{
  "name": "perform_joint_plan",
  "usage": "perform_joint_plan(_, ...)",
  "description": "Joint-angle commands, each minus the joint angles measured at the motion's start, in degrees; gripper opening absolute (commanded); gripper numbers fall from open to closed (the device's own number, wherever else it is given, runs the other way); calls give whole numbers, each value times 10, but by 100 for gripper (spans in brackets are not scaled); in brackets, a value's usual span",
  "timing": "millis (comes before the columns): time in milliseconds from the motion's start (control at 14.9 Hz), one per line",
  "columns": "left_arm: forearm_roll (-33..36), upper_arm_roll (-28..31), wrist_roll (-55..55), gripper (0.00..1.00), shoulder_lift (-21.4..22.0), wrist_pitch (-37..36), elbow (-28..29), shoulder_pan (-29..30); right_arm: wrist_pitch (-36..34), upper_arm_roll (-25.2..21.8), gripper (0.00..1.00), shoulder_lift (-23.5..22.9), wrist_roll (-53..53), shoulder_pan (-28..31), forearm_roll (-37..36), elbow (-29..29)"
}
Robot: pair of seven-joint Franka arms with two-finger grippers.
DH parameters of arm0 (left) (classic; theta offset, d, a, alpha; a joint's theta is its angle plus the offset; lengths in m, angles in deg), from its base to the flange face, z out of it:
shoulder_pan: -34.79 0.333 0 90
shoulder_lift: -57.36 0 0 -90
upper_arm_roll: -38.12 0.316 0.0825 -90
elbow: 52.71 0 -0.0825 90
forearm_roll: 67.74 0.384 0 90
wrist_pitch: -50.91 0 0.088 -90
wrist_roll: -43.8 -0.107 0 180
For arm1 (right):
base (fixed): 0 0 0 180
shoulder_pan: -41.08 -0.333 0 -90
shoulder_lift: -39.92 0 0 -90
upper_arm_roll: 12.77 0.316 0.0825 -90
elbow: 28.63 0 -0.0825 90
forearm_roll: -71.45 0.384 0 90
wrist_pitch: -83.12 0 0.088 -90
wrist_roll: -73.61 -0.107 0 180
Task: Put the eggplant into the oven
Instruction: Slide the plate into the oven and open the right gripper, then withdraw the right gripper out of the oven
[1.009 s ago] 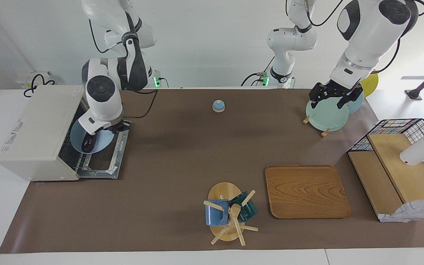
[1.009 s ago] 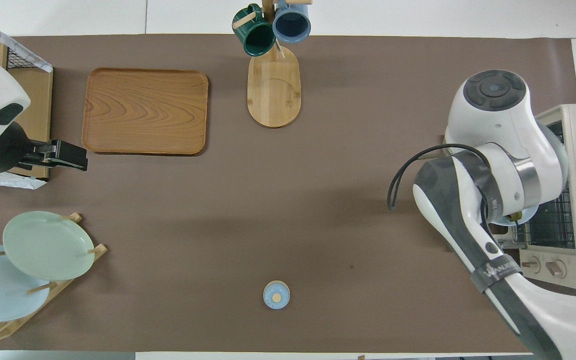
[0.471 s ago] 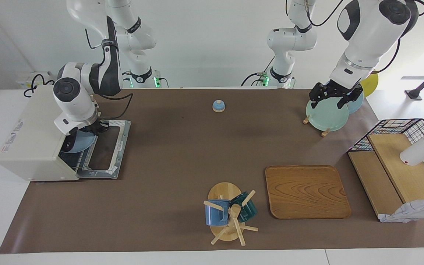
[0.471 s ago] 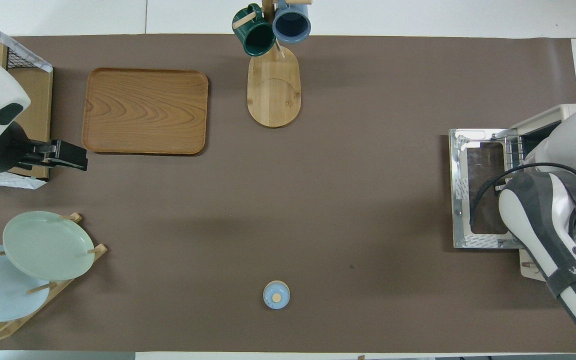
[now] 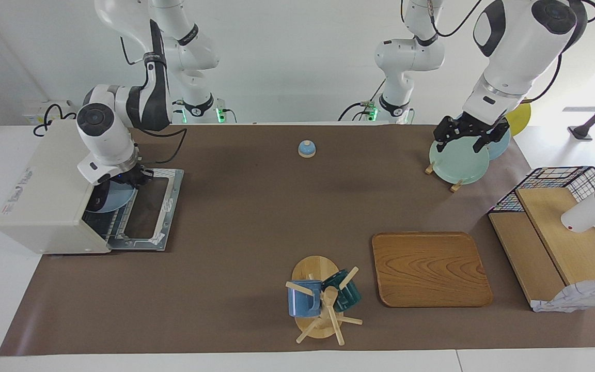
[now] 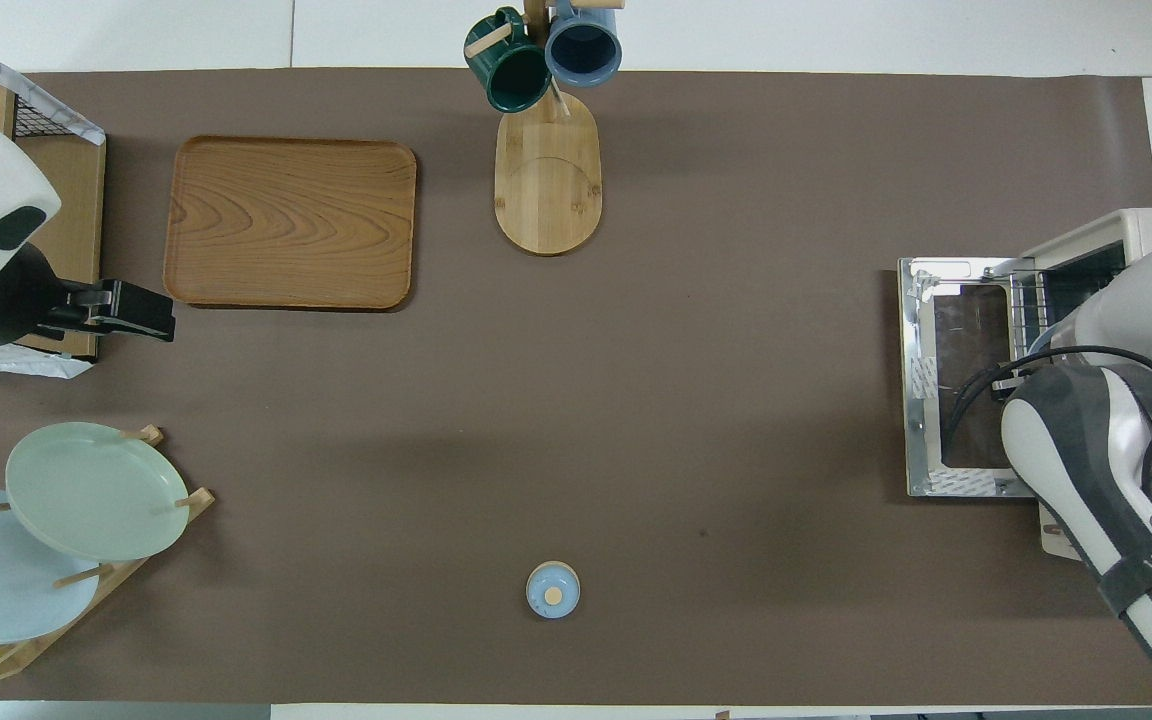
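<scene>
Eggplant, slender dark purple: not discernible, judged to lie on pale blue round plate (image 5: 116, 199) inside cream boxy oven (image 5: 49, 191), directly below right gripper (image 5: 131, 178); left gripper (image 5: 465, 135) waiting aloft; left open; open or closed impossible to tell for right.

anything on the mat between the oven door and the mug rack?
Nothing: bare brown mat between the oven's open door and the wooden mug rack, clearest in the overhead view.

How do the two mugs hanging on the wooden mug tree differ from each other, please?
The blue mug is light blue, while the green mug is dark teal green. On the wooden mug tree, the blue mug hangs toward the right arm's end of the table and the green mug toward the left arm's end. Both hang tilted from pegs on the same stand and look similar in size.
</scene>
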Motion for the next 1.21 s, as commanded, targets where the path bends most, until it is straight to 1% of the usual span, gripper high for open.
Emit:
perform_joint_plan(0,-7,-4,-3,100,4,2,-1,8,7,11,15,3,-15,-2,-1,4)
perform_joint_plan(135,-8,-4,-3,100,4,2,-1,8,1,11,24,0,-17,-11,-1,-7)
perform_joint_plan(269,-8,-4,-3,100,4,2,-1,8,-6,11,25,0,-17,-13,-1,-10)
perform_joint_plan(404,-7,-4,-3,100,4,2,-1,8,-43,14,21,-1,-17,-15,-1,-36)
perform_joint_plan(471,-7,-4,-3,100,4,2,-1,8,-59,15,19,-2,-17,-26,-1,-50)
perform_joint_plan(606,-8,-4,-3,100,4,2,-1,8,-86,15,17,-2,-19,-45,0,-74)
perform_joint_plan(673,-8,-4,-3,100,4,2,-1,8,-89,15,15,-4,-24,-62,6,-81)
perform_joint_plan(807,-7,-4,-3,100,4,2,-1,8,-70,15,0,-8,-73,-98,14,-84)
perform_joint_plan(875,-7,-4,-3,100,4,2,-1,8,-34,15,0,-8,-94,-108,14,-72)
perform_joint_plan(1009,-7,-4,-3,100,4,2,-1,8,53,15,0,-19,-102,-121,14,-26)
perform_joint_plan(1076,-8,-4,-3,100,4,2,-1,8,83,15,0,-24,-109,-122,14,-8)
perform_joint_plan(1144,-7,-4,-3,100,4,2,-1,8,94,15,0,-30,-115,-123,14,-2)
